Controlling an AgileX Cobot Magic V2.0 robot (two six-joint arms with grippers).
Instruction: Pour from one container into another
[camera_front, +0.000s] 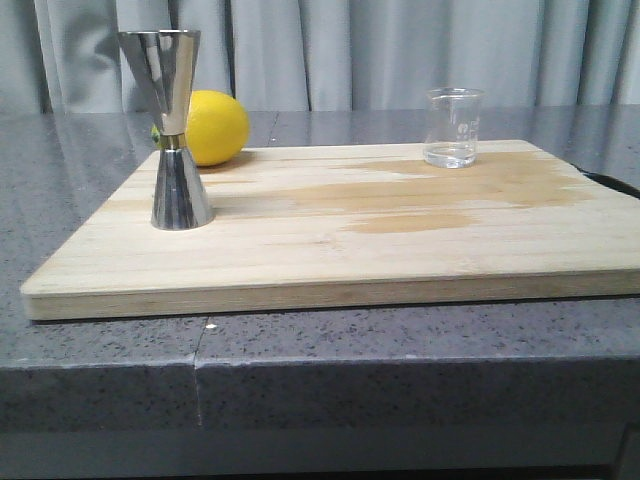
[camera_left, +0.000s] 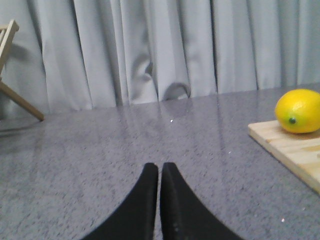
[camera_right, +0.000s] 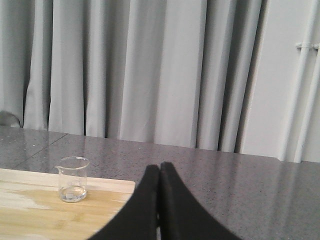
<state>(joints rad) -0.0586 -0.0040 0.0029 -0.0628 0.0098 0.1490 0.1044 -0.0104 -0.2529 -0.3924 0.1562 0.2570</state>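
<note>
A small clear glass beaker (camera_front: 453, 127) stands upright at the far right of the wooden board (camera_front: 330, 230), a little clear liquid in its bottom; the right wrist view also shows the beaker (camera_right: 73, 179). The tall steel hourglass jigger (camera_front: 175, 130) stands upright on the board's left side. Only the tip of my right gripper appears in the front view. My left gripper (camera_left: 160, 167) is shut and empty over the grey counter, left of the board. My right gripper (camera_right: 159, 167) is shut and empty, off the board's right corner, apart from the beaker.
A yellow lemon (camera_front: 213, 127) lies on the board's far left corner just behind the jigger, also the lemon (camera_left: 299, 111) in the left wrist view. Grey curtains (camera_front: 400, 50) hang behind the speckled counter (camera_front: 100, 350). A wooden frame (camera_left: 10, 65) stands far left.
</note>
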